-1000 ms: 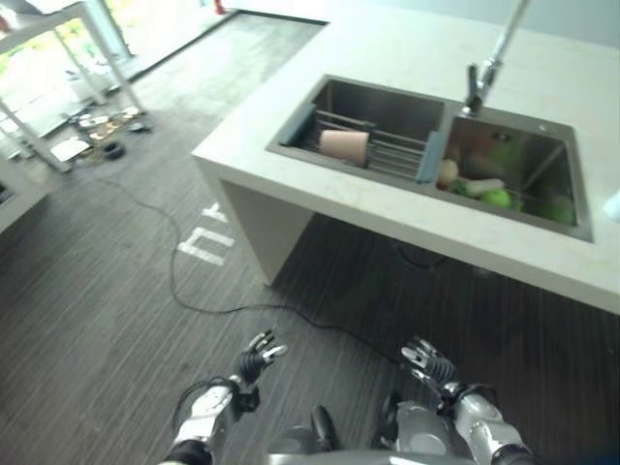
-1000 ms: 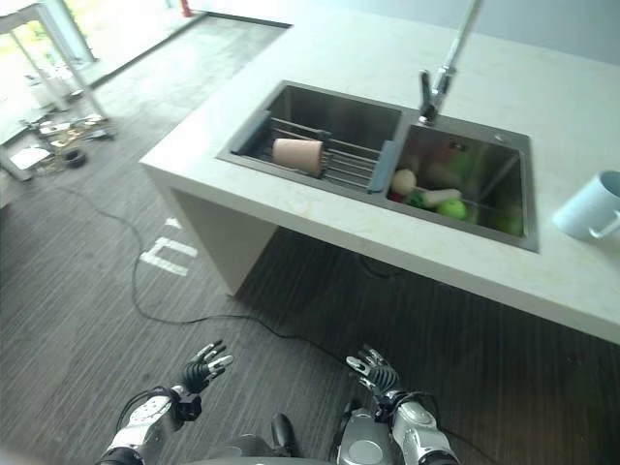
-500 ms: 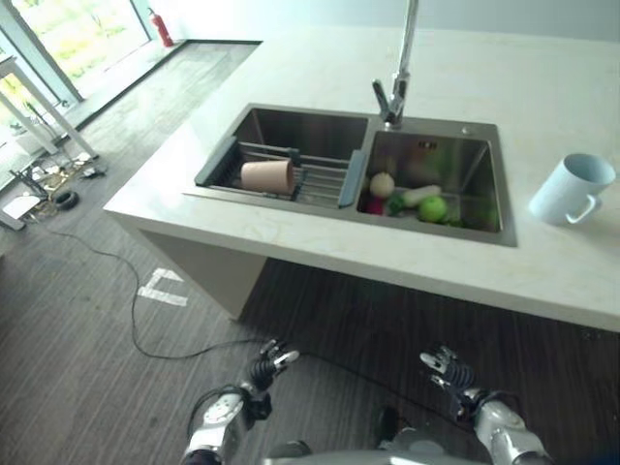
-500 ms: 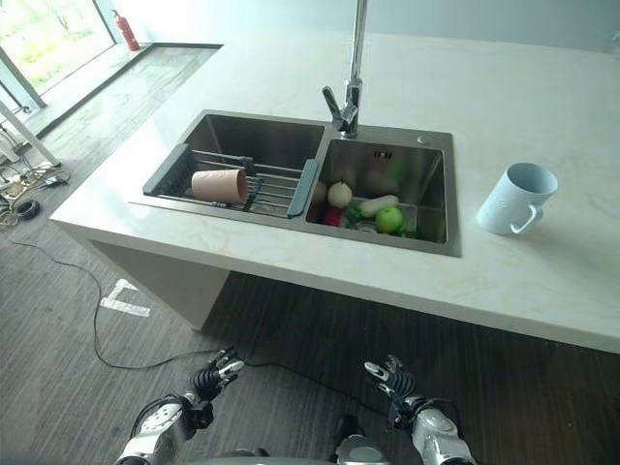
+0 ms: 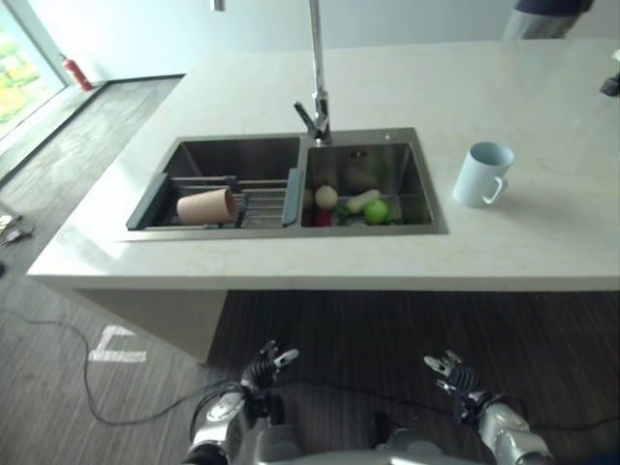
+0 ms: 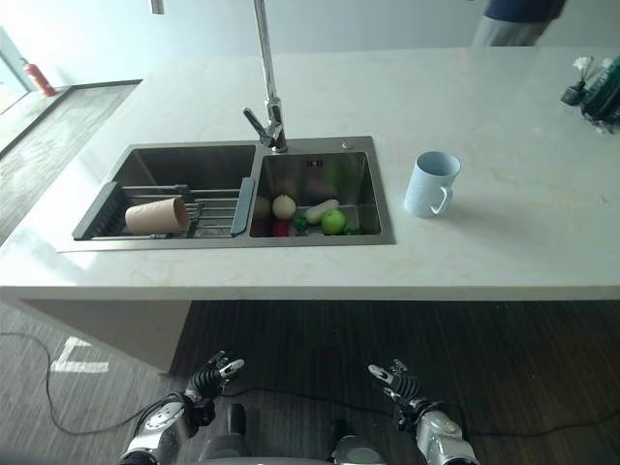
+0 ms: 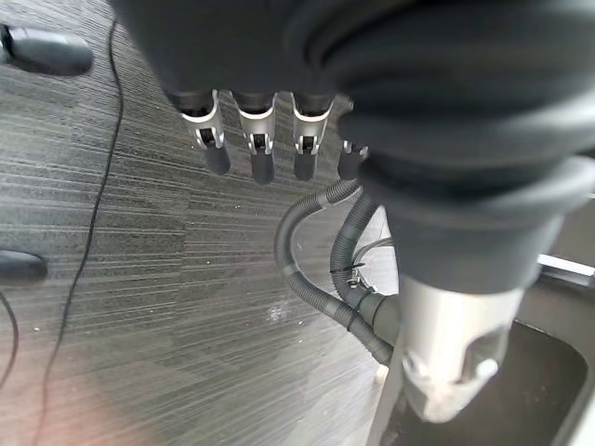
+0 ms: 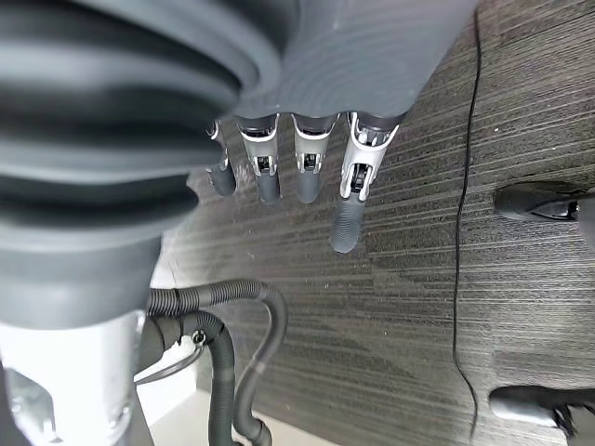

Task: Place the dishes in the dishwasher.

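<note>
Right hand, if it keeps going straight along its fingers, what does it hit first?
Likely the dark striped floor: in its wrist view the right hand has relaxed fingers aimed at bare flooring. The ribbed hoses lie off to one side, though depth is unclear.

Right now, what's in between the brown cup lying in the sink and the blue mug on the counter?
Between the brown cup and the blue mug sits the other sink basin, holding fruit and vegetables, then bare counter. Both eye views show this.

No readable text, labels or numbers appear anywhere; a white marking on the floor (image 5: 114, 344) forms no legible sign.
</note>
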Controlling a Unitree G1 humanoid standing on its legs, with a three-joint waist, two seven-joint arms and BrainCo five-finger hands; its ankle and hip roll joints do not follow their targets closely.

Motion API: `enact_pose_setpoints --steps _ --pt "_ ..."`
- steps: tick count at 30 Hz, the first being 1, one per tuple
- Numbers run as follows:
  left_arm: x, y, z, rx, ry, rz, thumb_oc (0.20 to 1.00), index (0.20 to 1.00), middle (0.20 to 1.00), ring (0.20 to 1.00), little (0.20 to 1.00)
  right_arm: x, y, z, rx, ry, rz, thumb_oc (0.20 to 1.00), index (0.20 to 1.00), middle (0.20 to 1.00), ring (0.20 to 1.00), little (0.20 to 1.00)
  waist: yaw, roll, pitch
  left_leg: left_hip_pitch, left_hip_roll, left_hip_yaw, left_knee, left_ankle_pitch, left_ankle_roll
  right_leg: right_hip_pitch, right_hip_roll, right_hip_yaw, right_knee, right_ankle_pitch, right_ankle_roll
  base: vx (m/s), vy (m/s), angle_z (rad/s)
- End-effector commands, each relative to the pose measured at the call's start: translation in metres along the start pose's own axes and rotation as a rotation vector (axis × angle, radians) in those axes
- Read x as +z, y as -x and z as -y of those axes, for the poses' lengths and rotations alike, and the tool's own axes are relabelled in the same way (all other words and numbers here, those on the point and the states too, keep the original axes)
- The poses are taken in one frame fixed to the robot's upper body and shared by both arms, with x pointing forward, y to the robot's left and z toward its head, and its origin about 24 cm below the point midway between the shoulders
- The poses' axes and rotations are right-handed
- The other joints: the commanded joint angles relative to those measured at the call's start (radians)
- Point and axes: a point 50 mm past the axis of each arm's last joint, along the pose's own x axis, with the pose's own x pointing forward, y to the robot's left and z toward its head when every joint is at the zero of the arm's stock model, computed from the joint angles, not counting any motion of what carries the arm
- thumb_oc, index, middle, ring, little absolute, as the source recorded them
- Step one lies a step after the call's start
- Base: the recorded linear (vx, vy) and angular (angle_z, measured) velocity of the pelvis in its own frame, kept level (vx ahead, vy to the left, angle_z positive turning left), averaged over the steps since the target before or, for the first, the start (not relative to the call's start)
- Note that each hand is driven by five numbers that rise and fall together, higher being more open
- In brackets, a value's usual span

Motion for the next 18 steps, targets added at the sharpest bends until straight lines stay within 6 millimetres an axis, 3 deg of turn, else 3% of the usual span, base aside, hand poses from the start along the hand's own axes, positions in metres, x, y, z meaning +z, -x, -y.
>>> enact_pose_setpoints --steps 1,4,5,6,8,10,12,14,18 --pt "0.013 0.0 0.0 -0.028 -0.027 0.075 1.0 1.0 1.0 1.0 1.0 0.033 -0.01 -0.005 0.015 0.004 0.116 1.0 1.0 1.0 1.0 1.0 0.013 0.011 0.015 0.021 -0.055 -0.016 0.006 -0.038 0.035 0.059 -0.09 0.036 0.111 -0.146 0.093 0.3 0.777 -0.37" --pt "0.017 -0.002 -0.005 0.003 -0.105 0.043 1.0 1.0 1.0 1.0 1.0 0.021 -0.009 -0.008 0.005 -0.058 0.099 1.0 1.0 1.0 1.0 1.0 0.008 0.017 0.008 0.049 -0.12 0.042 0.036 -0.092 0.101 0.023 -0.177 -0.004 0.198 -0.093 0.136 0.24 0.618 -0.45" --pt "0.017 -0.002 -0.006 0.009 -0.103 0.044 1.0 1.0 1.0 1.0 1.0 0.02 -0.009 -0.009 0.009 -0.055 0.097 1.0 1.0 1.0 1.0 1.0 0.01 0.017 0.008 0.052 -0.125 0.047 0.034 -0.095 0.105 0.015 -0.181 -0.012 0.209 -0.083 0.138 0.16 0.457 -0.43" --pt "0.015 0.003 -0.016 0.042 -0.074 0.048 1.0 1.0 1.0 1.0 1.0 0.018 -0.009 -0.014 0.025 -0.043 0.094 1.0 1.0 1.0 1.0 1.0 0.028 0.02 0.009 0.073 -0.144 0.083 0.016 -0.1 0.122 -0.008 -0.193 -0.067 0.248 -0.047 0.139 0.09 0.283 -0.39" --pt "0.017 0.007 -0.023 0.062 -0.064 0.057 1.0 1.0 1.0 1.0 1.0 0.019 -0.011 -0.018 0.035 -0.045 0.094 1.0 1.0 1.0 1.0 1.0 0.043 0.018 0.008 0.089 -0.151 0.118 -0.005 -0.101 0.126 -0.023 -0.182 -0.103 0.246 -0.034 0.143 0.06 0.17 -0.92" --pt "0.02 0.011 -0.028 0.063 -0.076 0.081 1.0 1.0 1.0 1.0 1.0 0.02 -0.011 -0.023 0.045 -0.058 0.092 1.0 1.0 1.0 1.0 1.0 0.043 0.008 0.01 0.102 -0.166 0.144 -0.021 -0.112 0.132 -0.059 -0.131 -0.12 0.189 -0.015 0.155 0.04 0.057 -0.77" --pt "0.023 0.014 -0.031 0.074 -0.063 0.099 1.0 1.0 1.0 1.0 1.0 0.019 -0.011 -0.025 0.059 -0.041 0.085 1.0 1.0 1.0 1.0 1.0 0.051 0.005 0.015 0.122 -0.168 0.168 -0.031 -0.128 0.128 -0.057 -0.153 -0.141 0.18 -0.001 0.17 0.04 0.023 -0.04" --pt "0.031 0.013 -0.031 0.071 -0.041 0.119 1.0 1.0 1.0 1.0 1.0 0.017 -0.011 -0.021 0.054 -0.051 0.077 1.0 1.0 1.0 1.0 1.0 0.058 0.004 0.01 0.109 -0.169 0.179 -0.039 -0.118 0.132 -0.038 -0.141 -0.155 0.102 0.001 0.162 0.04 -0.038 -0.24" --pt "0.026 0.012 -0.028 0.06 -0.062 0.081 1.0 1.0 1.0 1.0 1.0 0.017 -0.011 -0.017 0.053 -0.063 0.088 1.0 1.0 1.0 1.0 1.0 0.075 -0.004 -0.011 0.099 -0.161 0.204 -0.039 -0.12 0.122 -0.004 -0.143 -0.194 0.038 0.002 0.169 0.06 -0.054 0.05"
